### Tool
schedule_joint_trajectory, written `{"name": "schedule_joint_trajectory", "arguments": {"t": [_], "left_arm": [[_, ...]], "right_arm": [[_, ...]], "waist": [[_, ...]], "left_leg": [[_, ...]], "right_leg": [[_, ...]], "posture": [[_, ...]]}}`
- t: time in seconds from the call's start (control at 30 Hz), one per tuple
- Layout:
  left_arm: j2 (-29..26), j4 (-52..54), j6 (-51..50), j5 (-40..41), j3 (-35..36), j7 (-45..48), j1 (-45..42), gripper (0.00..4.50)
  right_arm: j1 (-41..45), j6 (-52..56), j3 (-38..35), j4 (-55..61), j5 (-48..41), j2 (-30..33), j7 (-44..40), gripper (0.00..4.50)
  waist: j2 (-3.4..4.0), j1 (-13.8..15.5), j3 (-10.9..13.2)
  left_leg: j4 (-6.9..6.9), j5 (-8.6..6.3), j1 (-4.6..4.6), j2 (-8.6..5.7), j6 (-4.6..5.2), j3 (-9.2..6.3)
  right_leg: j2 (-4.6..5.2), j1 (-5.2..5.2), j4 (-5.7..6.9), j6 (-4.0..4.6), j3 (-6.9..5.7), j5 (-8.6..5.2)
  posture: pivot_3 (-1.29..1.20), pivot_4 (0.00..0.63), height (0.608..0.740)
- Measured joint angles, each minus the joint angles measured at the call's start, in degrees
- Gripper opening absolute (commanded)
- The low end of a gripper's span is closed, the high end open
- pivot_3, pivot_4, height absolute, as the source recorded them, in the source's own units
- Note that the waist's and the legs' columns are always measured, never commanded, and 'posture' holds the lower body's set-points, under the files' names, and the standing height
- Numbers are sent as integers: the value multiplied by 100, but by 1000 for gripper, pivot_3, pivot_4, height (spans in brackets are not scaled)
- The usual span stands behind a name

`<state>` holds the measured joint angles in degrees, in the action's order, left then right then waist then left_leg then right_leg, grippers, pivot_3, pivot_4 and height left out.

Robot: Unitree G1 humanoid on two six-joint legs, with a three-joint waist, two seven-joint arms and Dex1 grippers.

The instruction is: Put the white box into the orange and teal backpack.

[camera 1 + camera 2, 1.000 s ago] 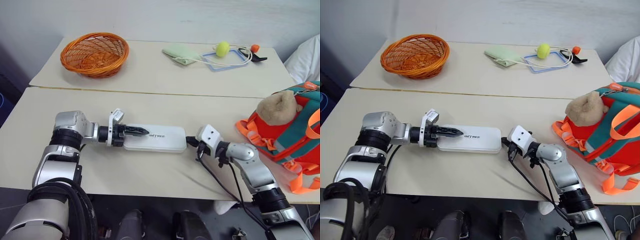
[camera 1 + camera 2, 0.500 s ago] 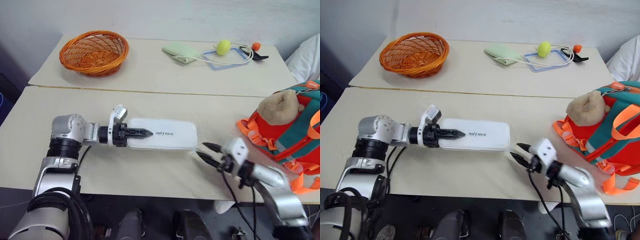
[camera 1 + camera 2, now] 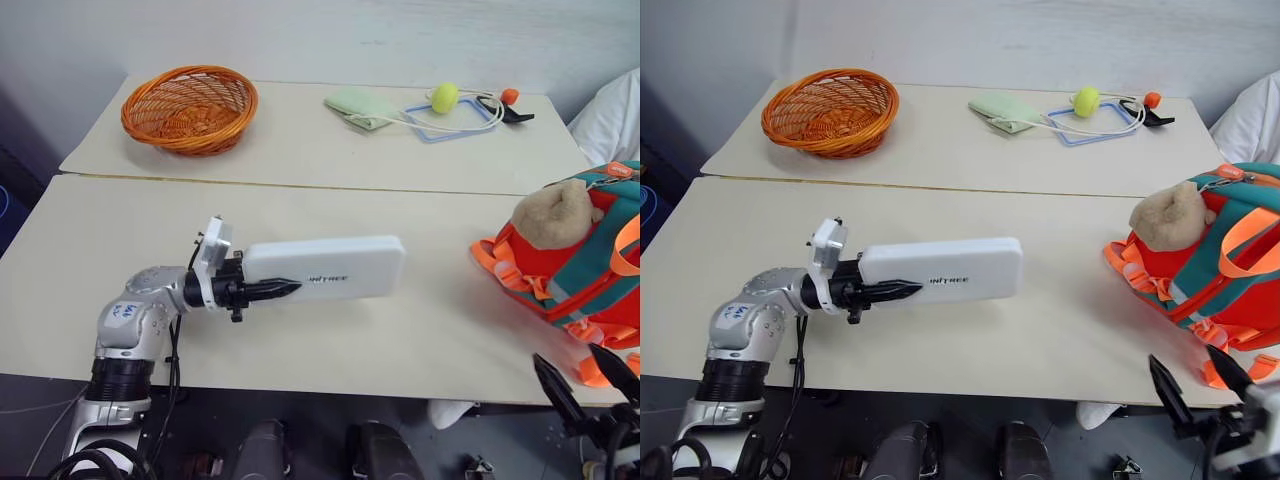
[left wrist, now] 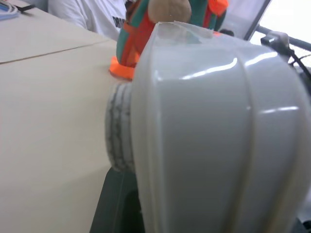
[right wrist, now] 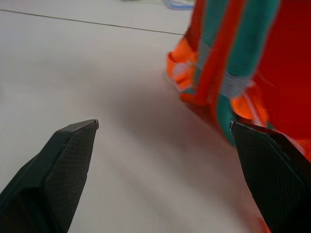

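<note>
The white box [image 3: 325,268] hangs above the near table, turned onto its long edge, lettering facing me. My left gripper [image 3: 280,284] is shut on its left end; one black finger lies across the front face and the other is hidden behind the box. In the left wrist view the white box [image 4: 218,136] looms close. The orange and teal backpack [image 3: 590,275] lies at the table's right end with a tan plush toy [image 3: 555,215] on it. My right gripper [image 3: 583,382] stands open at the near right table edge, just short of the backpack [image 5: 243,63], nothing between its fingers [image 5: 68,160].
On the far table sit an orange wicker basket [image 3: 188,105], a pale green pouch [image 3: 362,105], a yellow ball [image 3: 445,97] and a blue frame with a cord [image 3: 455,122]. A person's white sleeve [image 3: 612,120] shows at the right edge.
My left gripper has lifted the white box off the table and rolled it onto its edge. My right gripper has left the box's right end, opened and drawn back to the near right edge.
</note>
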<state>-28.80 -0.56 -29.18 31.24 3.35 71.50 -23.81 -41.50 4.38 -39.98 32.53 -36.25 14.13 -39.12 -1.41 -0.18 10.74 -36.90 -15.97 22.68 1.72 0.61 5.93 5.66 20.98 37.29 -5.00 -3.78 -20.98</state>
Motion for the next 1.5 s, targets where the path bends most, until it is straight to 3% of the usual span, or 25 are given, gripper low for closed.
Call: {"name": "schedule_joint_trajectory", "arguments": {"t": [0.13,0.37,0.4,0.47,0.7,0.83,1.07,1.17,1.27,1.33,1.4,1.5], "left_arm": [[23,-20,309,-66,-113,-12,65,1189],[44,-334,339,-74,-169,-185,-46,1189],[52,-367,155,-21,-124,-317,-82,1189],[69,-424,-209,136,46,-599,-148,1189],[-5,-160,-1492,1247,1219,-1550,-28,1189],[122,-223,-1708,1585,1874,-2255,48,1189],[454,-501,-1632,1769,2494,-3196,77,1189],[500,-594,-1564,1791,2545,-3384,21,1189],[363,-709,-1460,1750,2550,-3429,-21,1189],[190,-619,-1287,1607,2439,-3328,59,1189],[80,-334,-1185,1626,2488,-3211,254,1189],[-138,145,-1068,1718,2491,-2902,431,1189]], "right_arm": [[346,-219,-148,-274,-88,104,60,4437],[2575,-10,435,-1240,44,1140,241,4437],[2940,35,587,-1505,68,1212,245,4273],[3522,103,840,-1929,101,1314,203,3856],[4595,254,1525,-2574,90,1501,-377,1367],[5136,527,2156,-2430,68,1551,-694,13],[5866,1464,3659,-1393,-288,952,-736,13],[5858,2154,3877,-852,-1074,998,-683,13],[5657,3021,3757,-203,-2328,1440,-550,13],[5200,3475,3453,119,-2962,2084,-606,13],[4664,3770,3014,184,-3303,2676,-746,13],[4489,3893,2488,43,-3473,3002,-772,13]], "waist": [[2,-64,0],[17,-132,2],[17,-132,2],[20,-135,4],[21,-165,4],[20,-165,4],[18,-151,6],[16,-125,7],[9,-116,9],[9,-100,8],[8,-103,9],[6,-134,10]], "left_leg": [[1,-7,-21,5,3,8],[-5,-14,-38,4,12,4],[-8,-14,-39,4,11,4],[-15,-14,-36,2,14,4],[-19,-13,-38,4,13,6],[-20,-11,-39,7,10,4],[-17,-8,-29,7,2,0],[-18,-12,-22,3,8,-7],[-20,-19,-13,0,19,-21],[-20,-30,-6,-6,29,-30],[-19,-36,6,-6,35,-33],[-24,-36,15,-5,35,-37]], "right_leg": [[0,-14,0,1,9,-1],[-2,-30,9,9,1,-5],[-2,-33,11,9,0,-5],[0,-31,14,9,-1,-5],[-1,-35,16,7,-1,-5],[-2,-34,18,7,-2,-5],[-3,-24,19,7,-8,-5],[2,-27,19,6,-14,-4],[8,-34,12,5,-27,-4],[14,-38,-6,6,-34,-4],[14,-42,-37,2,-40,-2],[13,-40,-43,-4,-47,2]], "posture": [[0,150,740],[0,150,740],[0,150,740],[0,150,740],[0,150,740],[0,150,740],[0,150,740],[0,150,740],[0,150,740],[0,150,740],[0,150,740],[0,150,740]]}}
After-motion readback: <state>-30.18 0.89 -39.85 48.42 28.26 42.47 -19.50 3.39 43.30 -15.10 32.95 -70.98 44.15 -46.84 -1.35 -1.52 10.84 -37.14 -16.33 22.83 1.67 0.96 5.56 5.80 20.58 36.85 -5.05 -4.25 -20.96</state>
